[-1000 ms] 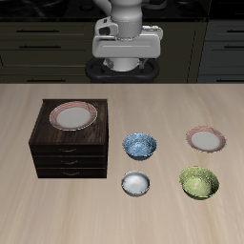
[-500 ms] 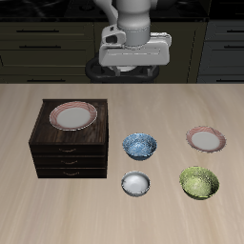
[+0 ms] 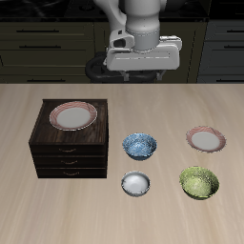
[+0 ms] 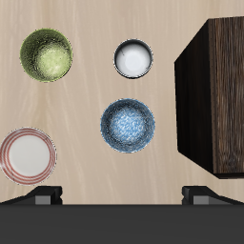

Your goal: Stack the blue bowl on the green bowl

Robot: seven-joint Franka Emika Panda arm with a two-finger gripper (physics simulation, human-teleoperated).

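Blue bowl [image 3: 140, 145], round and speckled, sits mid-bench beside the mottled green bowl [image 3: 199, 182]. The end effector [image 4: 122, 193] has slid sideways above, its fingers spread apart, holding nothing.

Glossy glazed blue bowl [image 3: 140, 146] and green bowl [image 3: 199, 182], pale matt wood-grain table [image 3: 122, 114], dark wooden cabinet [image 3: 71, 145].

text: none readable | labels: none (bowls, plates, cabinet all unmarked)
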